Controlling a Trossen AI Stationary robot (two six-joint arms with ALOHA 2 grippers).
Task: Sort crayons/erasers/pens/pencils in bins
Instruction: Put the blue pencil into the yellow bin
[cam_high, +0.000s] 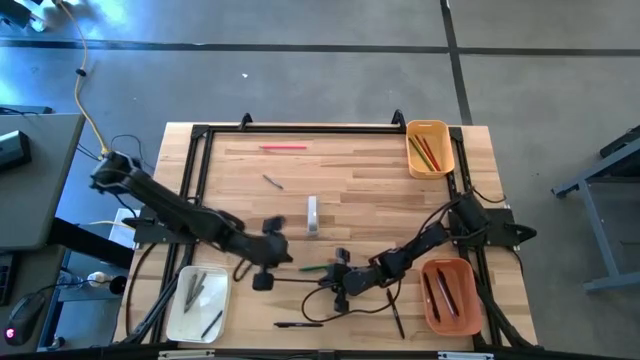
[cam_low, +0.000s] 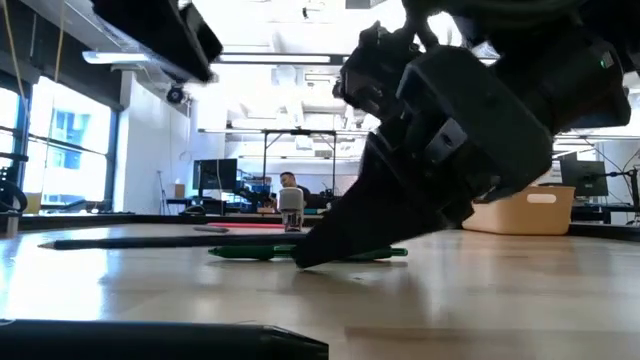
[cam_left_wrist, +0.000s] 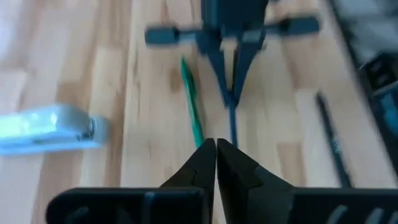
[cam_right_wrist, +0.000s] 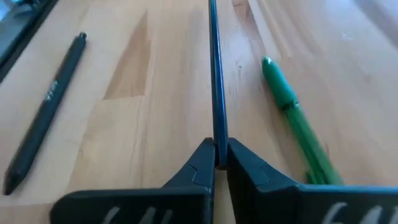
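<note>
Pencil (cam_right_wrist: 214, 74) pinched by right end effector (cam_right_wrist: 221, 163); green pen (cam_right_wrist: 292, 118) beside; left end effector (cam_left_wrist: 216, 155) closed.

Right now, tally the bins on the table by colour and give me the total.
Yellow-orange bin: 1
Orange bin: 1
White bin: 1
Total: 3

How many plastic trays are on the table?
3: a small yellow-orange plastic tray at the overhead view's upper right, a larger orange tray lower right, a cream-white squarish tray lower left.
</note>
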